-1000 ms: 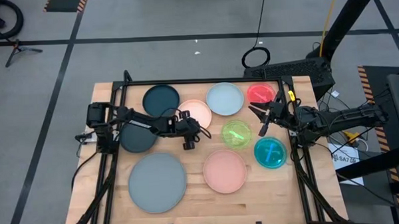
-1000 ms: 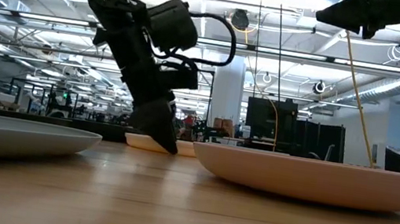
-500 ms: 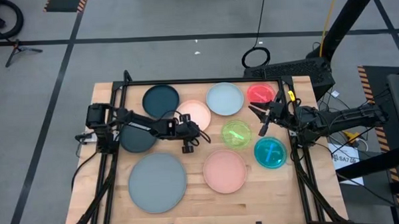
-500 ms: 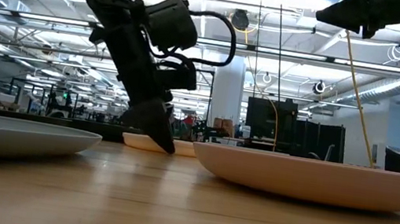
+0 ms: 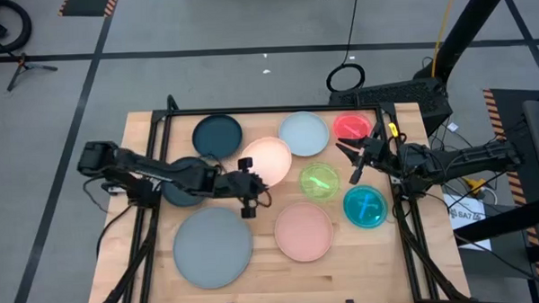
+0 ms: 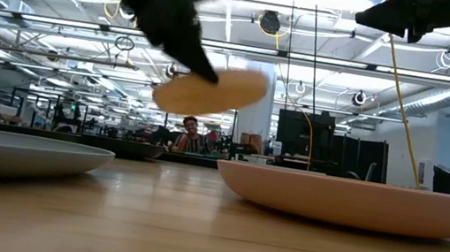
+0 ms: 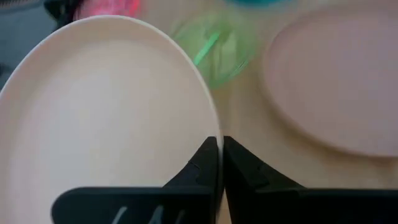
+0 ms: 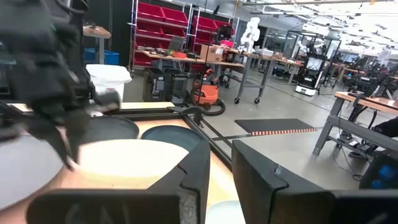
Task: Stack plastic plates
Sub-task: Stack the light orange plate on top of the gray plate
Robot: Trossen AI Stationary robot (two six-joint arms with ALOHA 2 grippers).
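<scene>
The left gripper (image 5: 250, 190) had its jaws clamped on the rim of the round cream plastic plate (image 5: 267, 160), which hung tilted in the air above the wooden table (image 5: 345, 257). With only 1 thin edge pinched, the plate could likely swing or slip out, perhaps onto the small translucent green plate (image 5: 319, 180). The right gripper (image 5: 352, 160) waited near the small red plate (image 5: 351, 126); its jaws appeared slightly apart and empty. How deep the pinch reached was hard to make out.
</scene>
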